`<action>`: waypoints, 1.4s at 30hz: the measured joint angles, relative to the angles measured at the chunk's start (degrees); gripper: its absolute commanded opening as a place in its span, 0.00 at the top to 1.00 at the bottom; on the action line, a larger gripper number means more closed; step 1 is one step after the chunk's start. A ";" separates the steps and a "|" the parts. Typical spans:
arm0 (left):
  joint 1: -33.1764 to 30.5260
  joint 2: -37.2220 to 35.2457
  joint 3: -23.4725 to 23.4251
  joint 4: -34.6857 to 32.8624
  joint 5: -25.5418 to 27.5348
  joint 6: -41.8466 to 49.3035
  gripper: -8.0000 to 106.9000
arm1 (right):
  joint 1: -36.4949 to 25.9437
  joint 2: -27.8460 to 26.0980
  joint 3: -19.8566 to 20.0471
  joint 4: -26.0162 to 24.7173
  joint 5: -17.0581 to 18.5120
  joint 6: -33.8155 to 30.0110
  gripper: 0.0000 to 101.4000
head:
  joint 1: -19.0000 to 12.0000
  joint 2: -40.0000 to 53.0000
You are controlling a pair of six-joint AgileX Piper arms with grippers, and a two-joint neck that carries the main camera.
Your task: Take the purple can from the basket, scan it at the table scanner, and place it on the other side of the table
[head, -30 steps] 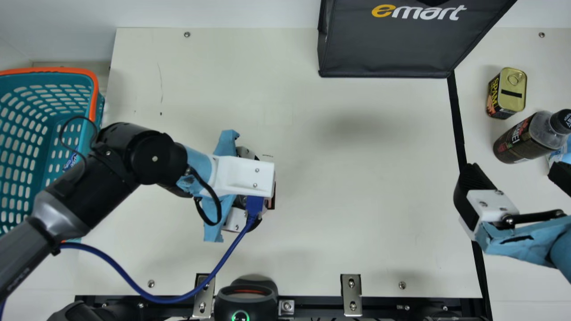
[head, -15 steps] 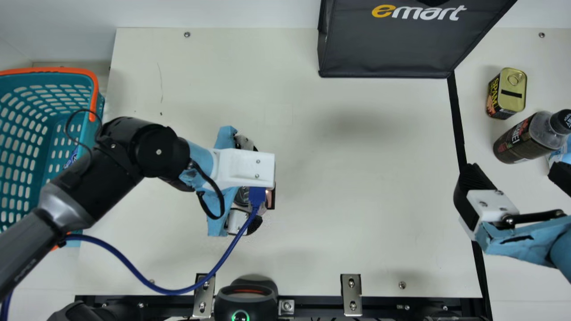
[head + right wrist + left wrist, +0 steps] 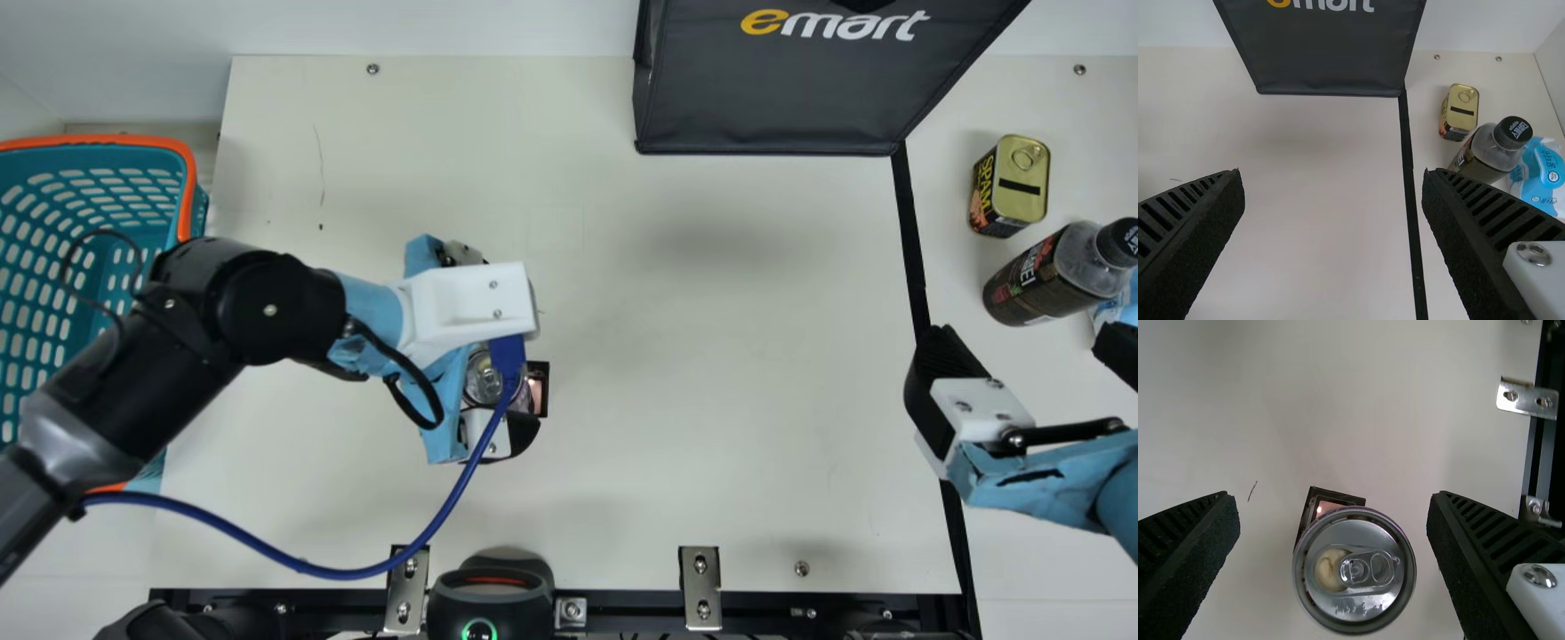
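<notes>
Purple can [image 3: 1355, 587] upright by scanner [image 3: 539, 397], nearer desk's [image 3: 711, 444] left edge, presumably for reading. Left claw [image 3: 1333, 497] apart around it; right claw [image 3: 1333, 172] apart too.

One can [image 3: 1358, 600], one basket [image 3: 98, 140], one scanner [image 3: 539, 388], one bag [image 3: 773, 98], one tin [image 3: 1022, 173], one bottle [image 3: 1036, 280], one packet [image 3: 1546, 175].

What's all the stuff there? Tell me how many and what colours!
can: one, silver top, between left fingers, by scanner
scanner: one, black and pinkish, on table
table: one, cream, middle
basket: one, teal and orange, left
bag: one, dark grey, far side
tin: one, gold-topped, right
bottle: one, dark, near tin
pouch: one, blue and white, beside bottle
strip: one, black, right
brackets: two, silver, near edge
cable: one, blue, left
grippers: two, black-fingered, left and right
</notes>
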 measured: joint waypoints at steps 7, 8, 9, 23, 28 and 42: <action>-0.12 -4.86 0.12 0.59 -2.17 -11.98 0.15 | 0.00 0.00 0.00 0.00 0.00 0.00 0.06 | 0.00 0.00; -0.24 -5.54 0.12 0.94 -2.60 -13.96 0.15 | 0.00 0.00 0.00 0.00 0.00 0.00 0.06 | 0.00 0.00; -0.38 -6.08 0.21 1.38 -2.87 -15.93 0.15 | 0.00 0.00 0.00 0.00 0.00 0.00 0.06 | 0.00 0.00; -4.50 -15.22 2.36 14.03 -8.20 -45.86 0.15 | 0.00 0.00 0.00 0.00 0.05 0.00 0.06 | 0.00 0.00; -7.01 -18.27 4.35 20.57 -8.81 -56.58 0.15 | 0.00 0.00 0.00 0.00 0.05 0.00 0.06 | 0.00 0.00; -16.53 -23.09 7.65 38.04 -6.50 -87.91 0.15 | 0.00 0.00 0.00 0.00 0.05 0.00 0.06 | 0.00 0.00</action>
